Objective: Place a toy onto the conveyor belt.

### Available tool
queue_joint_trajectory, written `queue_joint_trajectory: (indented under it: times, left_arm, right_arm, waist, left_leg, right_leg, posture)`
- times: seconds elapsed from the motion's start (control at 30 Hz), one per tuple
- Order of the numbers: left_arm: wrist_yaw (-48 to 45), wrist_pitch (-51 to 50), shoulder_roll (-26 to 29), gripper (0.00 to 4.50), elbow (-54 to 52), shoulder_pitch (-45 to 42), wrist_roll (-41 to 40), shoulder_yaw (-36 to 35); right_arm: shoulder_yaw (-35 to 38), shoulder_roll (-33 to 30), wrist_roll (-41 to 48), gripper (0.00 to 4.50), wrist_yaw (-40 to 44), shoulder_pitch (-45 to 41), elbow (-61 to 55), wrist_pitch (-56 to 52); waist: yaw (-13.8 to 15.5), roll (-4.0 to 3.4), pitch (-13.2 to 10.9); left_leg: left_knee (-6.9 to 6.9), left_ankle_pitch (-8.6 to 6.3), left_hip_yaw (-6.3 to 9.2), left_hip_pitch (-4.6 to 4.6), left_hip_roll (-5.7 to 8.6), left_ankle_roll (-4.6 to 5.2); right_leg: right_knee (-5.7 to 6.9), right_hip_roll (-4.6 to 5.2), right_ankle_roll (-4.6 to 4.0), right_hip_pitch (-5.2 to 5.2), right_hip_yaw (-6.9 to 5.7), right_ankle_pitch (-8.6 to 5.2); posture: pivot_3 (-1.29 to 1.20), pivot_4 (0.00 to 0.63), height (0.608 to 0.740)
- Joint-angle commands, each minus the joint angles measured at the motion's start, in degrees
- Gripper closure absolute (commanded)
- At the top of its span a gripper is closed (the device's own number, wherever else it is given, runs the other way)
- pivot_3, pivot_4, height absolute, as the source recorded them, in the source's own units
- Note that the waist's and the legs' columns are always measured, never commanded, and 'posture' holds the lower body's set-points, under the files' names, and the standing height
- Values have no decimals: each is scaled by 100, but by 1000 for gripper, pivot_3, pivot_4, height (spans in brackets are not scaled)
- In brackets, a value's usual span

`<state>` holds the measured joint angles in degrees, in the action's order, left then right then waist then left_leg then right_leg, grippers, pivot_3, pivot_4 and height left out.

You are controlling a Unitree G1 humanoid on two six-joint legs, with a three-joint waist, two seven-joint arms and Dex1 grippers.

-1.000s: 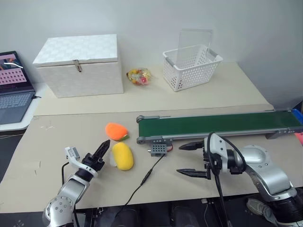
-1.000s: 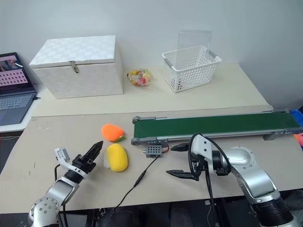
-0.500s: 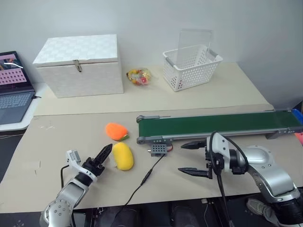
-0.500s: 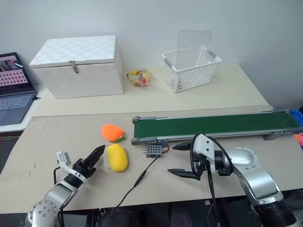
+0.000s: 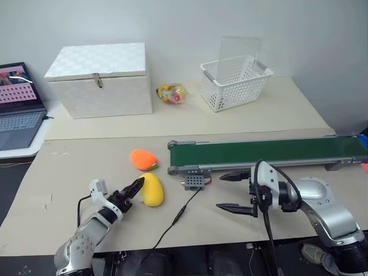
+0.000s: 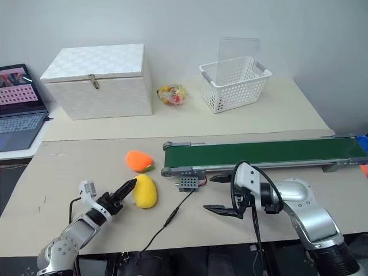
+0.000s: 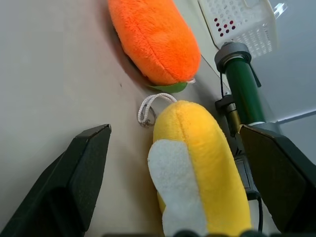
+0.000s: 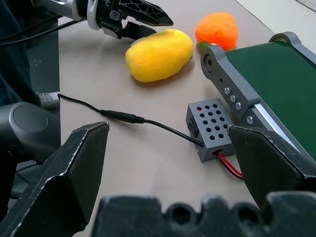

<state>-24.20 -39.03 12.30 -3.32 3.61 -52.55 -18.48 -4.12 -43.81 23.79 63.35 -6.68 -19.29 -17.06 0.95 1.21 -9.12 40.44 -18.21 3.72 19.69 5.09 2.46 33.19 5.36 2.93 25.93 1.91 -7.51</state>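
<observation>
Both jaws stand wide and hold nothing. Left gripper [image 5: 133,190] sits at the lower left, right beside the yellow toy [image 5: 151,189]. It looks soft, light and squishy, so pinch its fat middle. Right gripper [image 5: 234,191] waits near the conveyor belt [image 5: 264,153].

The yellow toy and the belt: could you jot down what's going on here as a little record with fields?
toy: yellow plush toy lying on the table, not gripped
neighbour: orange plush toy just behind it
left gripper: open, a finger on each side of the yellow toy's end
right gripper: open, holding nothing, in front of the belt
conveyor belt: green, nothing on it
motor box: grey, beside the belt's end
</observation>
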Motion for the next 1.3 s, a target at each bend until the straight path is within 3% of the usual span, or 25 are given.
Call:
queue_joint_trajectory:
  times: [0.03, 0.37, 0.47, 0.73, 0.87, 1.07, 1.3]
  left_arm:
    - [-63, -136, -157, 77, 90, -114, 58, 270]
    - [-23, -292, -264, 77, 34, -138, -46, 207]
    - [10, -316, -312, 715, -24, -123, -139, 133]
    - [104, -310, -414, 3641, -86, -128, -159, 38]
    - [298, -166, -436, 3641, -352, -77, -56, -14]
    - [1146, 21, -294, 3641, -1600, -122, 2, -298]
    - [1640, 128, 259, 3641, -2464, -386, 859, 85]
  right_arm:
    - [156, -14, 103, 0, -50, -50, -190, -30]
    - [149, -8, 97, 0, -123, -15, -207, -30]
    - [142, -4, 98, 0, -132, -24, -196, -31]
    - [91, 4, 48, 0, -139, -69, -124, -21]
    - [120, -28, 82, 0, -113, -57, -111, -53]
    - [443, -46, 319, 0, -86, -26, -40, -122]
    - [1124, 294, 1277, 0, -190, -23, -334, -237]
  waist:
    - [13, 0, 0]
    - [-2, 0, 0]
    - [-18, 0, 0]
    - [-30, 3, -1]
    - [-31, 3, -2]
    - [-26, 11, -6]
    - [-24, 10, -6]
  left_leg:
    - [0, 0, 0, 0, 0, 0]
    - [0, 0, 0, 2, 0, 0]
    - [0, 0, 0, 2, 0, 0]
    - [0, 0, 0, 4, -1, 0]
    - [0, -1, -1, 5, -1, 0]
    - [0, 0, -1, 12, -2, -1]
    - [-1, 3, -1, 15, -2, -8]
  right_leg:
    - [0, 0, 0, 0, 0, 0]
    - [-2, 0, 1, 2, 0, -1]
    - [-2, 0, 1, 2, 0, -1]
    - [-3, -2, 1, 5, 1, -1]
    - [-3, -2, 2, 6, 1, -1]
    - [-3, -1, 1, 11, 2, -1]
    - [-4, -2, 1, 14, 4, 0]
  posture:
    - [0, 150, 740]
    - [0, 150, 740]
    - [0, 150, 740]
    - [0, 150, 740]
    - [0, 150, 740]
    - [0, 150, 740]
    - [0, 150, 740]
